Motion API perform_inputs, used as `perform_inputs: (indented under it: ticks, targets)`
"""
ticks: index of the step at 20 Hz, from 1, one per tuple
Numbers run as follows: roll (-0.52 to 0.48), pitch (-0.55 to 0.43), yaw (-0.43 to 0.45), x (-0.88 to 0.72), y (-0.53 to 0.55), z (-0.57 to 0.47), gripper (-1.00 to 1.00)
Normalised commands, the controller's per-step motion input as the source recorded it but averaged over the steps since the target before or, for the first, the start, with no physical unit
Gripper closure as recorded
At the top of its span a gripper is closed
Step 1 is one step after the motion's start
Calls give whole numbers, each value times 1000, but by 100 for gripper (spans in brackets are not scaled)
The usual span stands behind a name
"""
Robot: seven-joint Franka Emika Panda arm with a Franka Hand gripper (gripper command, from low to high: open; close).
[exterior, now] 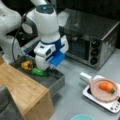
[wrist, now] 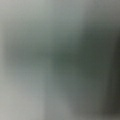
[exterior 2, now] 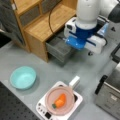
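Note:
My gripper [exterior: 43, 68] reaches down into a grey drawer [exterior: 57, 80], its white hand just above a green vegetable [exterior: 38, 72]. A yellow-orange item [exterior: 27, 65] lies in the drawer to the left of it. In a front view the arm's blue and white wrist [exterior 2: 83, 41] hangs over the same drawer [exterior 2: 58, 48] and hides the fingers. A carrot [exterior: 107, 86] lies in a pink pan [exterior: 96, 90] far from the gripper, at a front view's right. The wrist view holds only a plain grey surface.
The drawer is pulled out of a wooden shelf unit [exterior: 23, 87]. A toaster oven [exterior: 100, 37] sits behind at the right. The pan has a white handle and rests on a white cooker. A teal bowl [exterior 2: 23, 77] sits on the grey table.

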Motion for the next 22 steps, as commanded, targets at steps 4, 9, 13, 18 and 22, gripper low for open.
perform_inputs:
  ticks: [4, 9, 13, 18, 22]
  targets:
    - [91, -67, -160, 55, 230, 6, -100]
    - [103, -45, -158, 92, 237, 27, -100]
    - [82, -35, -130, 118, 187, 64, -100]
    - [42, -15, -72, 141, 57, 151, -100]
    - [20, 21, -8, 202, -86, 267, -100]
